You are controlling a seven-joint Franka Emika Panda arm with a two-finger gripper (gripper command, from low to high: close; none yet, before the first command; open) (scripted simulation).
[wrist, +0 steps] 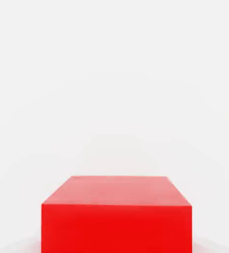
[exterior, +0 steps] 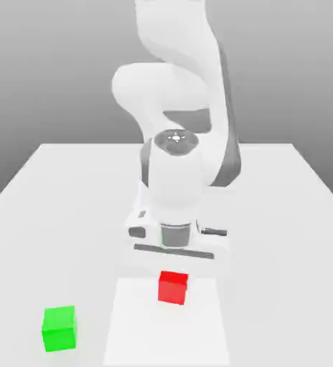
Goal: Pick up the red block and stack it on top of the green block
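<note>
The red block (exterior: 173, 287) is a small plain cube directly under my gripper (exterior: 174, 251), which points straight down over the white table. In the hand view the red block (wrist: 116, 217) looms large and close, with its top face and one side showing. I cannot tell whether it rests on the table or hangs just above it. The green block (exterior: 59, 328) sits on the table near the front edge, well off toward the exterior view's left of the red block, with nothing on it.
The white table (exterior: 284, 236) spreads wide around both blocks. The arm's bulky white links (exterior: 176, 107) rise behind the hand at the table's middle. A paler rectangular patch (exterior: 141, 330) lies on the surface under and in front of the red block.
</note>
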